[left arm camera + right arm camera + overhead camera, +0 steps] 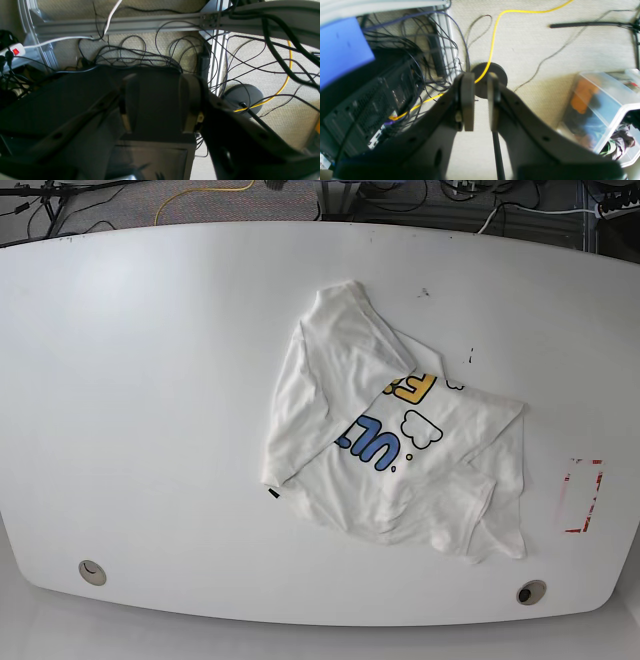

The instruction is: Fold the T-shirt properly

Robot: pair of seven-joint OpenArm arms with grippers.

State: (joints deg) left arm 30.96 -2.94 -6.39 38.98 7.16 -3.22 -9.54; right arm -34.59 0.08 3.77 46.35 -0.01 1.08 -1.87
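The T-shirt (pixel 390 450) lies crumpled on the white table (pixel 150 380), right of centre. One sleeve is folded over its printed front, where blue and orange-yellow letters and a cloud show. Neither arm appears in the base view. In the left wrist view my left gripper (pixel 158 80) hangs off the table over a dark computer case (pixel 75 100), jaws partly open with nothing between them. My right gripper (pixel 480 77) points down at the carpeted floor. Its fingers (pixel 467 100) stand a narrow gap apart and hold nothing. Neither wrist view shows the T-shirt.
A red-outlined mark (pixel 580 495) sits near the table's right edge, and two round holes (pixel 92 571) (pixel 531 591) lie along the front edge. On the floor are tangled cables (pixel 140 55), a yellow cable (pixel 495 30), a round black base (pixel 500 75) and a clear plastic box (pixel 602 110).
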